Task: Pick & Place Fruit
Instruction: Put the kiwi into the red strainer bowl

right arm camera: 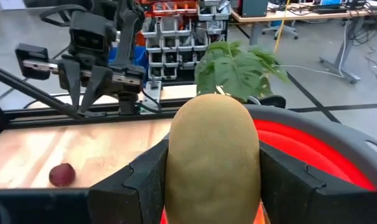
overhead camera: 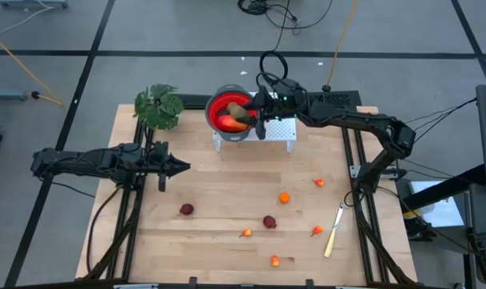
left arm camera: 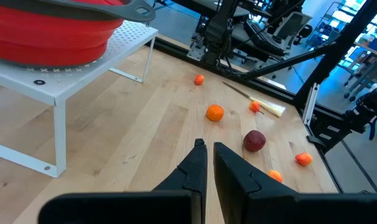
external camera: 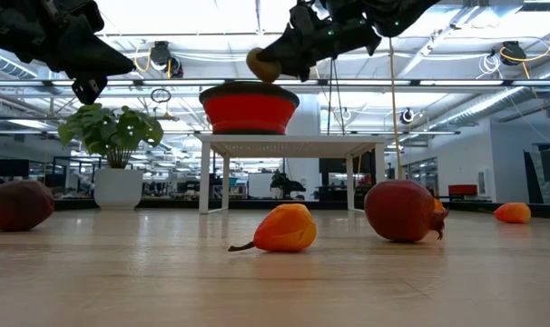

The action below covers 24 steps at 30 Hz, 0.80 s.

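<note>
Right end effector (right arm camera: 213, 180) clamps olive-brown fruit (right arm camera: 213, 155) above red bowl (right arm camera: 319, 149).

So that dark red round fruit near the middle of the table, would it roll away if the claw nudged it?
Probably. The dark red fruit looks round and rests on a small patch of the flat wooden table, so a nudge would likely roll it. Its short stem end might stop it soon. It looks rigid, so it should hold shape.

I see the wooden table (overhead camera: 227, 241) carrying, nearer than my right gripper (overhead camera: 257, 106), scattered fruit (overhead camera: 269, 221), a knife (overhead camera: 334, 231); beneath it, a white rack (overhead camera: 285, 132); beside it, a plant (overhead camera: 158, 105).
</note>
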{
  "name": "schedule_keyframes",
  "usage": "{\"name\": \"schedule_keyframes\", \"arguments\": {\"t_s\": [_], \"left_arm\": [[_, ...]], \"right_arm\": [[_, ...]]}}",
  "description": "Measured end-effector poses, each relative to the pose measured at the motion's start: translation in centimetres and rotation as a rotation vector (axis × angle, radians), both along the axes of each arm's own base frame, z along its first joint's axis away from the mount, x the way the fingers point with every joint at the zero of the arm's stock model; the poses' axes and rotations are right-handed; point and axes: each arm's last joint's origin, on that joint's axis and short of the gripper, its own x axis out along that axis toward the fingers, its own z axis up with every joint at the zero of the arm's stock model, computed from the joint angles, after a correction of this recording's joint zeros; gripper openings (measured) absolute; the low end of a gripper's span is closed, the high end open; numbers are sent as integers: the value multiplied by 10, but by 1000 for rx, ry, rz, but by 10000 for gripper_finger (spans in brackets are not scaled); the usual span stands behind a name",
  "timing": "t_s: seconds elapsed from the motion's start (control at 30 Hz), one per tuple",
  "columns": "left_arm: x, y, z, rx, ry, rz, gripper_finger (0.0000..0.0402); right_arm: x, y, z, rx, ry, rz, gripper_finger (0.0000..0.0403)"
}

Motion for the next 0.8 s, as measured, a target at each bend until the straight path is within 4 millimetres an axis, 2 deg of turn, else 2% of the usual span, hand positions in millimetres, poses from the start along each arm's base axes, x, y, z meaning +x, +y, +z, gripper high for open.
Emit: {"name": "schedule_keyframes", "arguments": {"t_s": [0.2, 0.33, 0.57, 0.8], "left_arm": [[1, 1, 4, 49, -40, 13, 26], [2, 1, 15, -22, -163, 58, 26], [0, 7, 38, -108, -414, 251, 26], [-2, 9, 47, -123, -514, 317, 26]], "right_arm": [[4, 11, 1, -2, -2, 31, 201], [6, 19, 2, -3, -10, 84, 201], [11, 35, 7, -30, -44, 174, 201], [15, 48, 7, -143, -51, 228, 201]]}}
